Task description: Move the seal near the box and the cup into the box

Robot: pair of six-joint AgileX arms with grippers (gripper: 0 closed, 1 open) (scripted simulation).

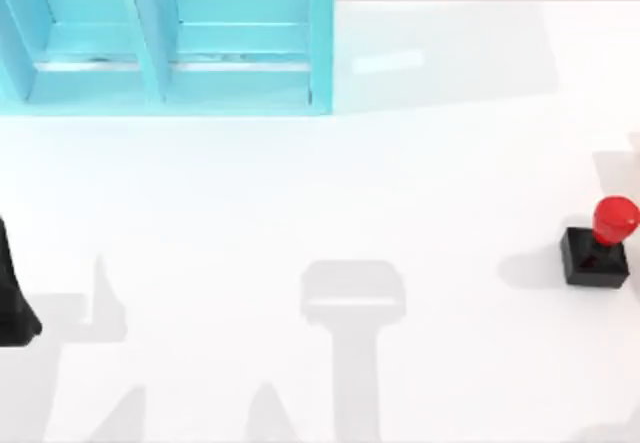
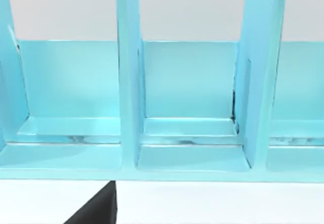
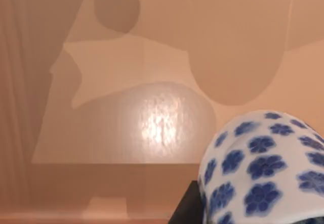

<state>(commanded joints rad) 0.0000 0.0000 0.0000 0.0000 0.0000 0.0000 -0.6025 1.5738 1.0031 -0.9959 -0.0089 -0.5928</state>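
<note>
Seal upright at the desk's right edge, well apart from the blue box far left. Cup close at right wrist, possibly held; hands' state unclear. Left arm at left edge.

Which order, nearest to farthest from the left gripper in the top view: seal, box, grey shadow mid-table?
1. The box, at the upper left, is nearest to the left gripper, which sits at the table's left edge.
2. The grey shadow, mid-table.
3. The seal, far right.
</note>
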